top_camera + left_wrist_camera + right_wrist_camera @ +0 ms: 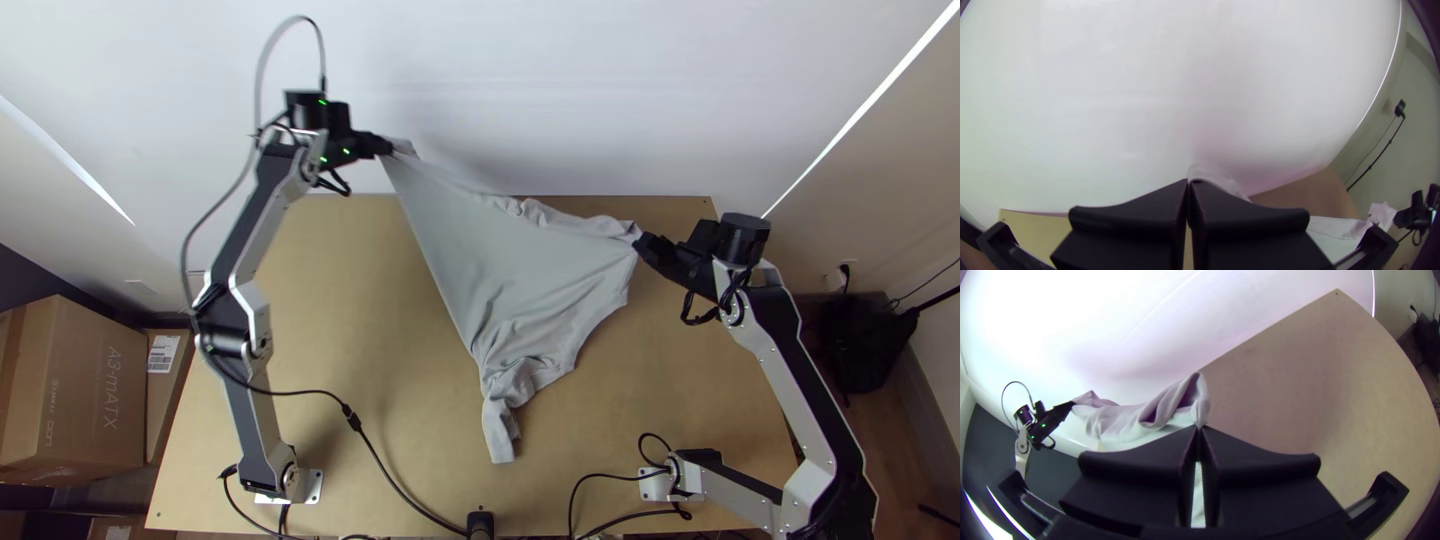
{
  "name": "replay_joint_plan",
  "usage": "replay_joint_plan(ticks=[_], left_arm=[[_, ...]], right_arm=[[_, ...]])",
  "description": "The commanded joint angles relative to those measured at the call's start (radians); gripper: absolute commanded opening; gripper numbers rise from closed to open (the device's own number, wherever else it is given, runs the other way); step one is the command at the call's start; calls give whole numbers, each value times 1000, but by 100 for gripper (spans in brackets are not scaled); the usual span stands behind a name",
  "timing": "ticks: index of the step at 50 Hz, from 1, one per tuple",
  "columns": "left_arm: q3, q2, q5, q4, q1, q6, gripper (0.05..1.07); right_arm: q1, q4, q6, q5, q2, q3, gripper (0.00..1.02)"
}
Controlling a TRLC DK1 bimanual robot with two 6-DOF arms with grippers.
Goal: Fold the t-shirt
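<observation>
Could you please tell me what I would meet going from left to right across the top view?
Large brown cardboard box, left arm's black gripper, pale grey cloth t-shirt stretched between the grippers, right arm's black gripper, black bundle on the floor.

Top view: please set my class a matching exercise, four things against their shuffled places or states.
1. pale grey fabric t-shirt
2. left arm's black gripper
3. right arm's black gripper
4. large brown cardboard box

A. holds the shirt's right-hand corner
B. left of the light wooden table
C. stretched between both grippers
D. holds the shirt's upper-left corner

Pairs: 1-C, 2-D, 3-A, 4-B
</observation>
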Motion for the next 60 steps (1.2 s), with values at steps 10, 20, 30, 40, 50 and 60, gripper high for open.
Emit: replay_joint_plan(ticks=[10,20,30,40,50,60], left_arm=[[-17,-413,-30,-124,47,-81,8],[-136,-704,-87,-174,44,-95,8],[-349,-947,-113,-197,45,-92,8],[-706,-1134,-116,-179,77,-76,8],[-933,-1217,-116,-122,94,-78,8],[-853,-1215,-116,-44,107,-76,8]], right_arm=[[-21,90,-23,12,-87,211,2],[-4,210,-14,10,-247,251,2],[3,239,-18,-20,-362,203,2],[11,153,-18,-62,-396,120,2],[38,141,-21,-63,-408,2,2],[12,234,-52,-62,-408,59,2]])
